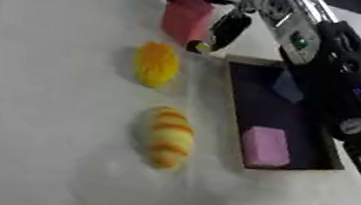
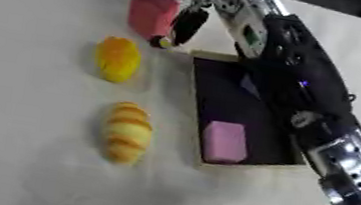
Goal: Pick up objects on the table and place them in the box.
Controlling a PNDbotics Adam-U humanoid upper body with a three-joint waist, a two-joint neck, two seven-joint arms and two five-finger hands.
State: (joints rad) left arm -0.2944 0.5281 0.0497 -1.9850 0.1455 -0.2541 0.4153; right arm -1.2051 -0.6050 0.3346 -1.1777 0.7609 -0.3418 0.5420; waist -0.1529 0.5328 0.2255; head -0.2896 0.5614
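A red block (image 1: 185,18) is seen between the open fingers of the right hand (image 1: 219,10), just beyond the far end of the box (image 1: 238,110); a pink block (image 1: 264,146) and a bluish piece (image 1: 288,88) are held in the box, nearer than the hand; a yellow-orange object (image 1: 156,64) and a striped croissant-like toy (image 1: 167,137) are left on the table (image 1: 34,104), to the hand's left and nearer.

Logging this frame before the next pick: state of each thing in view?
right hand: fingers open round the red block
red block: resting at the far end of the table, outside the box
box: open, holding two blocks
pink block: in the box, near end
blue block: in the box, far end
orange toy: on the table
striped toy: on the table
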